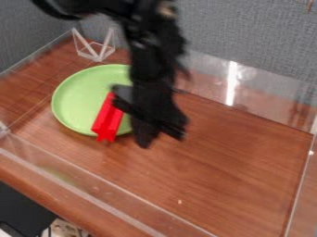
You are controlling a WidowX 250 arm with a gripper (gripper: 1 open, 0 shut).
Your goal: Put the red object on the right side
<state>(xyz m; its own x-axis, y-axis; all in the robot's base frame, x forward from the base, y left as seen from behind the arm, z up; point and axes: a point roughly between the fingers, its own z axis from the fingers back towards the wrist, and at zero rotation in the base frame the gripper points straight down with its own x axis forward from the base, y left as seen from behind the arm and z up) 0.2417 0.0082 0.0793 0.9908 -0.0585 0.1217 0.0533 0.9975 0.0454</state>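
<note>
Black robot arm [151,51] enters at the upper left edge of the frame, bends near the top centre and drops almost straight down into the middle of the picture. Its outline is blurred, so the joints are hard to separate. At the lower end, the black tool [161,137] points downward, a little right of the red object, over the brown wood-grain tabletop [242,176]. The tool is narrow, its fingers closed; the blur hides their exact outline, and whether the tips touch the tabletop cannot be told.

The long, narrow, bright red bar with a ridged top [107,120] lies left of centre in the frame, slanting from its upper right end down to its lower left end. It lies across the right part of the round lime-green plate [77,91], with its lower end at the plate's lower rim. Part of the arm covers the bar's upper right end, and whether they touch is unclear.

A white wire-like frame [95,46] stands at the upper left, behind the plate. Textured grey panels [254,35] form the backdrop, with a clear glossy strip [258,85] along the tabletop's far edge.
</note>
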